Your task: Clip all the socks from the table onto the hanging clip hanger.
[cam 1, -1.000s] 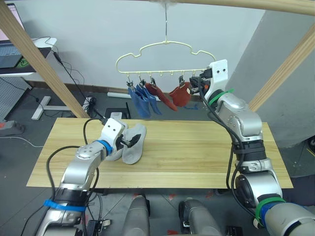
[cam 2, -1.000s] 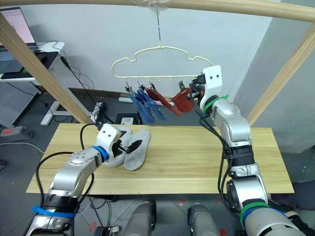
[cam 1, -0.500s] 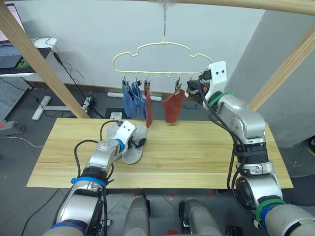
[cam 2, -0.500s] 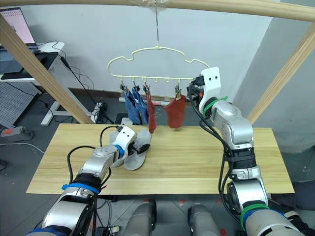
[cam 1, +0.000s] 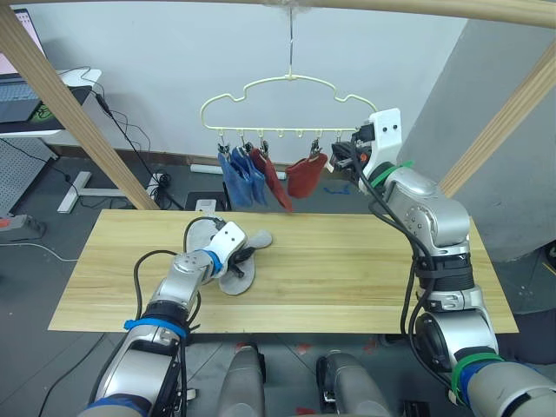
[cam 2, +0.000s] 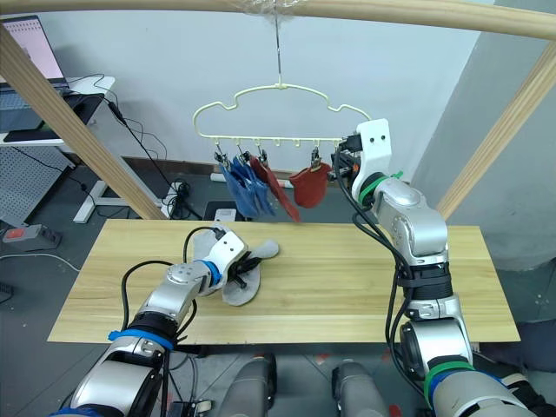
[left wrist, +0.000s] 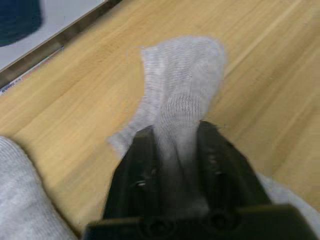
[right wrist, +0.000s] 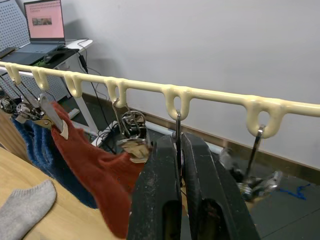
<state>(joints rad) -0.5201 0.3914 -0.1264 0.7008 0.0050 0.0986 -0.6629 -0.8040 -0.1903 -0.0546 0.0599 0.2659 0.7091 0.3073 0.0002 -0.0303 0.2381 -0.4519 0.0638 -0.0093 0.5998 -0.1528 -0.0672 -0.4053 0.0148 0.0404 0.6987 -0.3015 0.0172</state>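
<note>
Spanning the width of the scene, the table (cam 1: pixel 365 269) of light wooden planks carries two light grey socks (cam 1: pixel 228 252) lying together towards its left half. Above its far edge the pale clip hanger (cam 1: pixel 287 95) hangs by its hook from a wooden pole (cam 1: pixel 417 7). Two blue socks (cam 1: pixel 241 178) and two rust red socks (cam 1: pixel 295 178) dangle from clips along the hanger's bottom bar. The left gripper (left wrist: pixel 175 150) is low over the table, its black fingers clenched on a fold of one grey sock (left wrist: pixel 182 85), whose toe end lies flat on the planks. The right gripper (right wrist: pixel 178 150) is raised at the hanger's right end, fingers pinched on the thin wire stem of a clip (right wrist: pixel 176 125).
</note>
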